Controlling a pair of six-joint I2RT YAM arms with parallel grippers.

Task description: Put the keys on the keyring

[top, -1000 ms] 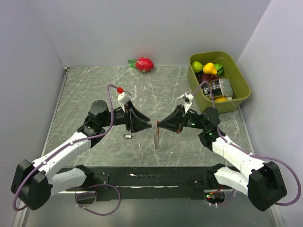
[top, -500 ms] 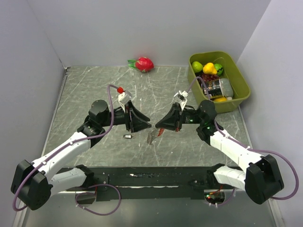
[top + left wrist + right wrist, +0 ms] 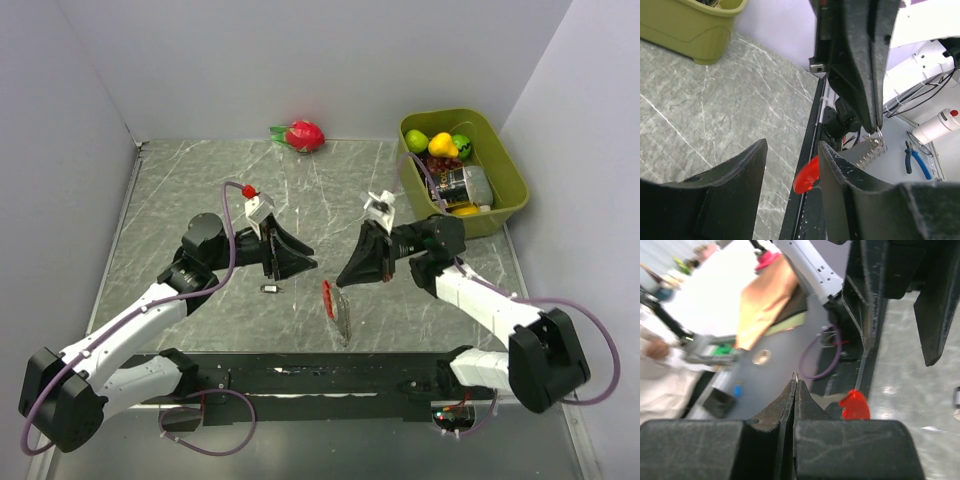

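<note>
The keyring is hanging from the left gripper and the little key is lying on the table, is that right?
No, the keyring hangs from the shut right gripper, as the left wrist view shows. The key does lie on the table.

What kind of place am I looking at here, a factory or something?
Most likely a robotics lab test bench, not a factory. A left arm and a right arm are bolted to a small walled-in table. There is a bin of toy-looking fruit, and pliers lie beyond the table.
</note>
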